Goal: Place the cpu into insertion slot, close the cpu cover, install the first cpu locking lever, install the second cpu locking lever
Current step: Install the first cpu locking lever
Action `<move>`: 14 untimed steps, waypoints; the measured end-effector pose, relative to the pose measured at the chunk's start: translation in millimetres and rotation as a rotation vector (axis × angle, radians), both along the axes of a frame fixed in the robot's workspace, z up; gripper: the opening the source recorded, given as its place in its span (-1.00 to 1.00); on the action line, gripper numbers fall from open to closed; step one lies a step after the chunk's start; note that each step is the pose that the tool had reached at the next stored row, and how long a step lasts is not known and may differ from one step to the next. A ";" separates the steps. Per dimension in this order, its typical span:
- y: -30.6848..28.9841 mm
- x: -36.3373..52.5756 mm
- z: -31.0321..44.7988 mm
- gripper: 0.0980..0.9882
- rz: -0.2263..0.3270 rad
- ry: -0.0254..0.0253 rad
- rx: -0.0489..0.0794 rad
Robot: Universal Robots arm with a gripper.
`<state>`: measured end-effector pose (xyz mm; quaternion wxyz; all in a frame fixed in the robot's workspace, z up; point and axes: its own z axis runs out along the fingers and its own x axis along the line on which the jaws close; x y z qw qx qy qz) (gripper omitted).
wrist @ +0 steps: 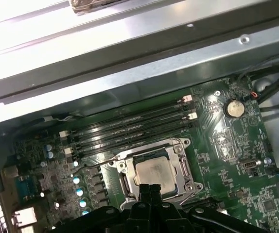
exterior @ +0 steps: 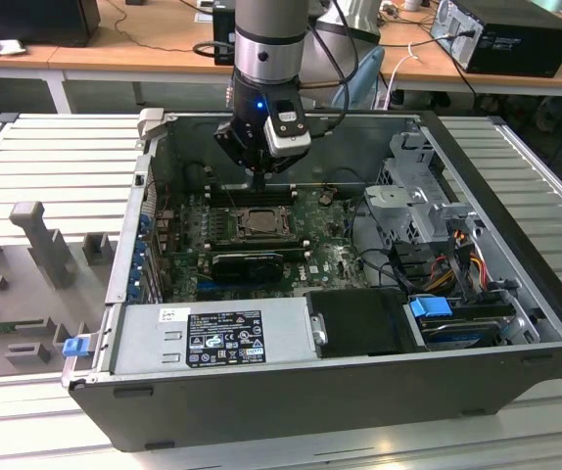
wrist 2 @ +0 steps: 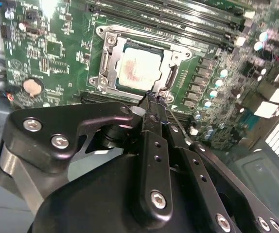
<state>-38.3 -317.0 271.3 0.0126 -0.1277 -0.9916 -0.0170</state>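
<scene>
– Gripper (wrist 2: 152, 98) first: how wide does it stand?
– Clenched. In both wrist views the two black fingertips (wrist 2: 150, 110) meet, and I see no gap between them.
– Holding anything?
– No. In the second wrist view a thin metal rod (wrist 2: 178, 125) runs off from just beside the tips. It is not pinched between them.
– Where do the tips sit?
– In the air above the insertion slot (wrist 2: 99, 81), clear of its frame and of the green circuit board (wrist 2: 57, 48).
– And the cpu?
– The cpu (wrist 2: 139, 68) lies flat in the slot, its pale square face up. The cpu cover (wrist 2: 171, 73) is folded down around it, a silver frame with the chip showing through its opening.
– What is further out?
– The long black memory slots (wrist: 130, 128) run along the far side of the socket from the gripper. A round coin battery (wrist: 234, 108) sits on the board well apart from it.
– The wider scene?
– In the exterior view the arm reaches straight down into an open computer case (exterior: 516, 196), with the gripper just above the socket.
</scene>
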 end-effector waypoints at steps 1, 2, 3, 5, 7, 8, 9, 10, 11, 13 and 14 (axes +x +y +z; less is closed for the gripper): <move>0.0 0.0 0.0 -0.98 0.025 0.0000 0.000; 0.0 0.0 0.0 -0.98 0.043 0.0000 0.000; 0.0 0.0 0.0 -0.98 0.073 0.0000 0.000; 0.0 0.0 0.0 -0.98 0.109 0.0000 0.000; 0.0 -0.7 0.0 -0.98 0.140 -0.0003 0.000; 0.0 -1.8 -0.1 -0.98 0.142 -0.0007 0.000; 0.0 -3.0 -0.1 -0.98 0.143 -0.0010 0.000; 0.0 -5.4 -0.1 -0.98 0.144 -0.0015 0.000; 0.0 -7.2 -0.1 -0.98 0.145 -0.0019 0.000; 0.0 -16.3 -0.1 -0.98 0.146 -0.0050 0.000; 0.0 -22.0 -0.2 -0.98 0.146 -0.0065 0.000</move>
